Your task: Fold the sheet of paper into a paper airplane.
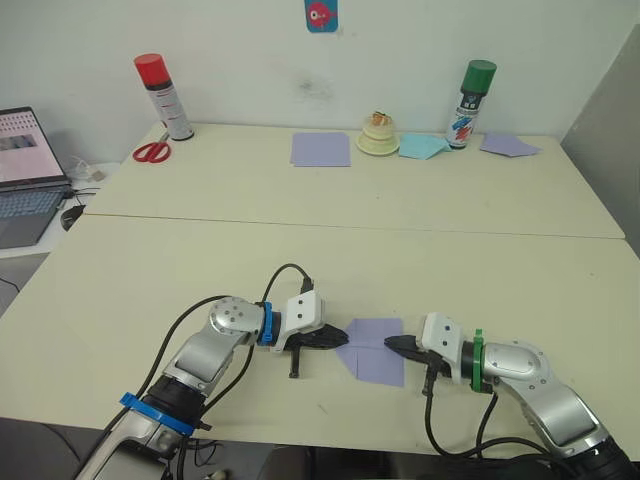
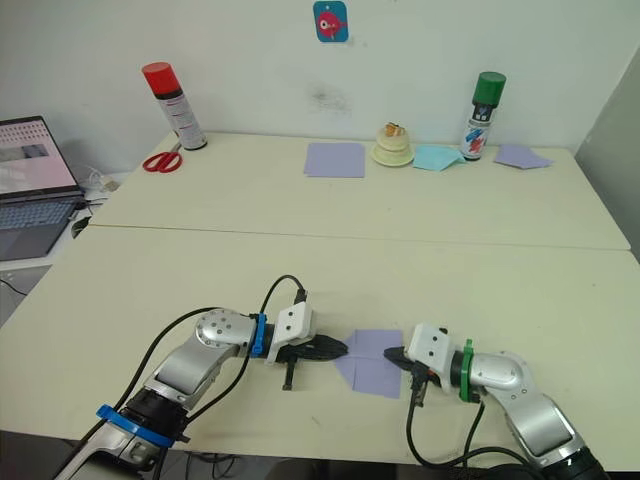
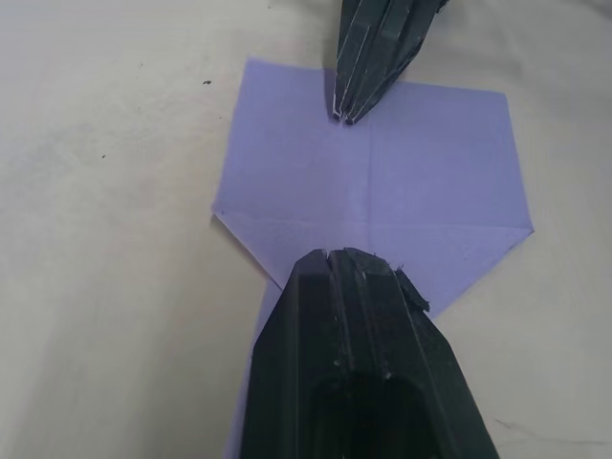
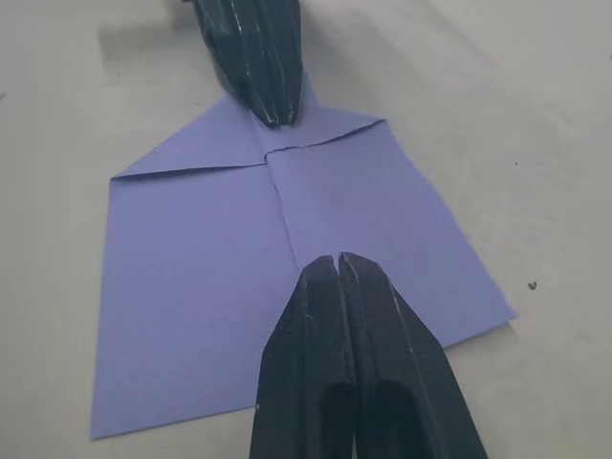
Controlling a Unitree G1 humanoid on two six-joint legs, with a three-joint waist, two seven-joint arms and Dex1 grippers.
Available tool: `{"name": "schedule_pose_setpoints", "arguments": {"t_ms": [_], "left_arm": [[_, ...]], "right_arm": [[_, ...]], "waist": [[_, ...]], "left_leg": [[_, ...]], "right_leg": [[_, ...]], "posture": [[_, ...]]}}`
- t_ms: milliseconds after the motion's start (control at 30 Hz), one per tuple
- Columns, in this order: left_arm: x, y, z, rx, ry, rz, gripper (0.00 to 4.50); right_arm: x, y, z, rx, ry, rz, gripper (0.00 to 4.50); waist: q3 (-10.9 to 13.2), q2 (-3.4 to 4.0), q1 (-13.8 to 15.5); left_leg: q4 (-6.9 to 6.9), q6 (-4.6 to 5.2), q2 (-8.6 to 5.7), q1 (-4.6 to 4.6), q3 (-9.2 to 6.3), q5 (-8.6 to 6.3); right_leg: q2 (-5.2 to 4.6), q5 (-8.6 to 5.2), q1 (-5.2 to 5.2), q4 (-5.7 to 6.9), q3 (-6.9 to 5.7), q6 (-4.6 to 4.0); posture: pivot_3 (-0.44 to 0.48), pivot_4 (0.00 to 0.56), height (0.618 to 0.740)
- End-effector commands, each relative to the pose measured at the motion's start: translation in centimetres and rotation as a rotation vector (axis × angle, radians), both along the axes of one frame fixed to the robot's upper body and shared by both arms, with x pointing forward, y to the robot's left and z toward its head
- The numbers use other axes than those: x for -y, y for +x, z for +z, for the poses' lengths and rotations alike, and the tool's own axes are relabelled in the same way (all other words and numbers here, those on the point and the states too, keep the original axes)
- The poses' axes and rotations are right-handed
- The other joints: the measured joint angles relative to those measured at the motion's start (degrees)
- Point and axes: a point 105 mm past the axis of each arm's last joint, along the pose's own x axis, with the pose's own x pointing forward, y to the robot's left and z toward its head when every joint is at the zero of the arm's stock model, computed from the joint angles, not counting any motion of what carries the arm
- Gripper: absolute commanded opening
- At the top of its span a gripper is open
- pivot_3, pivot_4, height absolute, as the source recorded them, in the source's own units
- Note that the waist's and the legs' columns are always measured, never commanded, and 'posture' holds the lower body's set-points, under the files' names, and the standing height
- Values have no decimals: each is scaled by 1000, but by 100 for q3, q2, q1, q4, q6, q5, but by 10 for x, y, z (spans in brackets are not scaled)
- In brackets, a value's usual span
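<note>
The sheet of paper (image 1: 375,349) is seen lying flat on the tabletop (image 1: 330,255) at the near edge, directly between the two grippers. The left gripper (image 1: 343,339) is set on the pointed end, at about 9 o'clock of the sheet, and the right gripper (image 1: 390,343) on the square end at 3 o'clock, so the long axis (marked by the centre crease) runs straight from one set of fingers to the other. Both pairs of fingers are pressed together with no gap and nothing held between them; their tips appear to rest on the paper as pins. Neither arm is judged nearer than the other. The paper is lavender, with two corners already folded in to a point under the left fingers, the flaps meeting along the crease. The next fold is judged to turn on that crease line.
</note>
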Motion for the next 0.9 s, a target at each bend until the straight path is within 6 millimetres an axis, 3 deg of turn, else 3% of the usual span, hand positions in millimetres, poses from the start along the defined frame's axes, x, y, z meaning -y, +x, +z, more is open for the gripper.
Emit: {"name": "schedule_pose_setpoints", "arguments": {"t_ms": [33, 233, 433, 700, 900], "left_arm": [[6, -3, -12, -14, 47, -24, 0], [26, 2, -5, 20, 19, -60, 0], [28, -2, -12, -2, 29, -89, 0], [16, -15, -23, -73, 69, -130, 0], [-2, -14, -36, -108, 107, -69, 0]], "right_arm": [[5, -2, -14, -27, -83, 12, 40], [3, -8, -21, -53, -123, 51, 40], [2, -5, -22, -55, -145, 41, 40], [-2, -3, -20, -64, -147, 31, 40], [0, -5, -21, -71, -149, 27, 40]], "waist": [[0, 0, 0], [0, -5, -6], [2, -9, -16], [0, -10, -35], [-2, -13, -39]], "left_leg": [[0, 0, 0, 0, 0, 0], [2, 0, -2, 0, 1, 0], [-1, 0, 2, 0, 0, 0], [-3, 0, 5, 3, 0, 0], [-3, 0, 8, 3, -1, 0]], "right_leg": [[0, 0, 0, 0, 0, 0], [0, 1, 2, -3, -1, 2], [3, 1, 0, -3, -2, 1], [3, 0, 1, -3, -1, 1], [2, 0, 1, -3, -1, 0]], "posture": [[0, 150, 740], [0, 150, 740], [0, 150, 740], [0, 150, 740], [0, 150, 740]]}}
